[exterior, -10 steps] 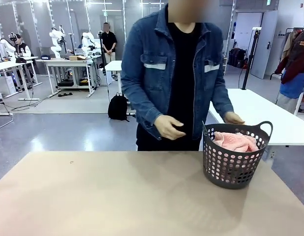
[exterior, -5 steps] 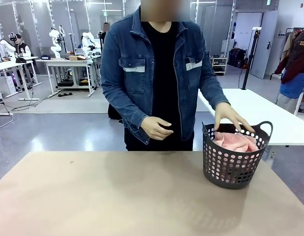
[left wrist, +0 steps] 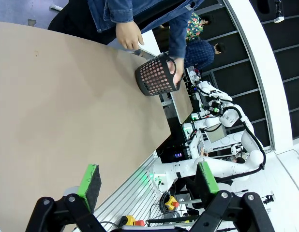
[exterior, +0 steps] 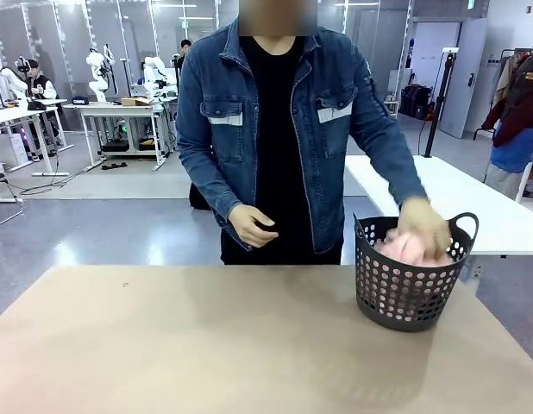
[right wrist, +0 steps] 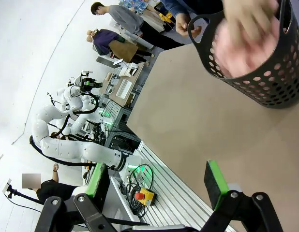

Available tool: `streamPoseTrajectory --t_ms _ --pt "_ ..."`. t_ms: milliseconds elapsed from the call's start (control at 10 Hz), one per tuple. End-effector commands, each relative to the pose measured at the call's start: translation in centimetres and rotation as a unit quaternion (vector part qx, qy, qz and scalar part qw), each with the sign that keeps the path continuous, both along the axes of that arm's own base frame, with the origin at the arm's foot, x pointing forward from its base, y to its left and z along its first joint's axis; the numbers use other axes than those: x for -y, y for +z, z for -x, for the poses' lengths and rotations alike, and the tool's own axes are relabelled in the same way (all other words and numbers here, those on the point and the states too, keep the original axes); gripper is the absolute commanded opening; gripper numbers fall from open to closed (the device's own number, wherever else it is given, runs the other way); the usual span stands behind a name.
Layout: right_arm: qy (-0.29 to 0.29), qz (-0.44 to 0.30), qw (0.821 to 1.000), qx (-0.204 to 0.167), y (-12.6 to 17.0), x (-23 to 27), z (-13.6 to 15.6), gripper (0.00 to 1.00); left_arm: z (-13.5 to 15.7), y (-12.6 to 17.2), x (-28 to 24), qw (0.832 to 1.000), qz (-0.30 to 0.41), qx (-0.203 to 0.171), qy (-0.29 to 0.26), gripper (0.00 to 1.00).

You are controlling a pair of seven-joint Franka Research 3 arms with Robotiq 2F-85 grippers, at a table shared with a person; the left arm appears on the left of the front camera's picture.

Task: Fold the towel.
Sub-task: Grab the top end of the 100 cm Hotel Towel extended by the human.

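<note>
The pink towel (exterior: 403, 250) lies bunched inside a dark perforated basket (exterior: 408, 293) at the table's far right. A person in a denim jacket stands across the table with one hand (exterior: 424, 226) down in the basket on the towel; the other hand (exterior: 249, 227) hangs near the waist. The right wrist view has the basket (right wrist: 265, 82) close ahead, the towel (right wrist: 241, 50) inside it under the person's blurred hand (right wrist: 248, 19). My right gripper (right wrist: 156, 186) is open above the table edge. My left gripper (left wrist: 147, 181) is open too, far from the basket (left wrist: 156, 75).
The tan table (exterior: 206, 345) stretches bare from the basket to the left and the near edge. A white table (exterior: 473, 203) stands behind the basket. Other tables, robot arms and people are far off in the room behind.
The person has shifted to the left and turned to face the table. Their hand has gone from the basket's far rim down into it, onto the towel. Neither gripper has changed.
</note>
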State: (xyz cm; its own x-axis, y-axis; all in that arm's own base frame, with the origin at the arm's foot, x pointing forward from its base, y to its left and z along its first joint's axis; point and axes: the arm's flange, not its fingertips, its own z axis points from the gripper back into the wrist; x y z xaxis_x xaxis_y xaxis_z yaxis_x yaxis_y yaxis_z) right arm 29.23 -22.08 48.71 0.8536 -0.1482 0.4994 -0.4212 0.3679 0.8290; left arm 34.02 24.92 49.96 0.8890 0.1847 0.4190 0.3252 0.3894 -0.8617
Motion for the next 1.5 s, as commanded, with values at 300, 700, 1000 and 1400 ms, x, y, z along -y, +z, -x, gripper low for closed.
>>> streamPoseTrajectory --t_ms 300,700,1000,1400 --pt "0.001 -0.002 1.000 0.007 0.20 0.11 -0.11 1.00 0.03 -0.02 -0.09 1.000 0.003 0.002 -0.002 1.00" --pt "0.001 -0.002 1.000 0.007 0.20 0.11 -0.11 1.00 0.03 -0.02 -0.09 1.000 0.003 0.002 -0.002 1.00" --pt "0.001 -0.002 1.000 0.007 0.20 0.11 -0.11 1.00 0.03 -0.02 -0.09 1.000 0.003 0.002 -0.002 1.00" --pt "0.001 -0.002 1.000 0.007 0.20 0.11 -0.11 1.00 0.03 -0.02 -0.09 1.000 0.003 0.002 -0.002 1.00"
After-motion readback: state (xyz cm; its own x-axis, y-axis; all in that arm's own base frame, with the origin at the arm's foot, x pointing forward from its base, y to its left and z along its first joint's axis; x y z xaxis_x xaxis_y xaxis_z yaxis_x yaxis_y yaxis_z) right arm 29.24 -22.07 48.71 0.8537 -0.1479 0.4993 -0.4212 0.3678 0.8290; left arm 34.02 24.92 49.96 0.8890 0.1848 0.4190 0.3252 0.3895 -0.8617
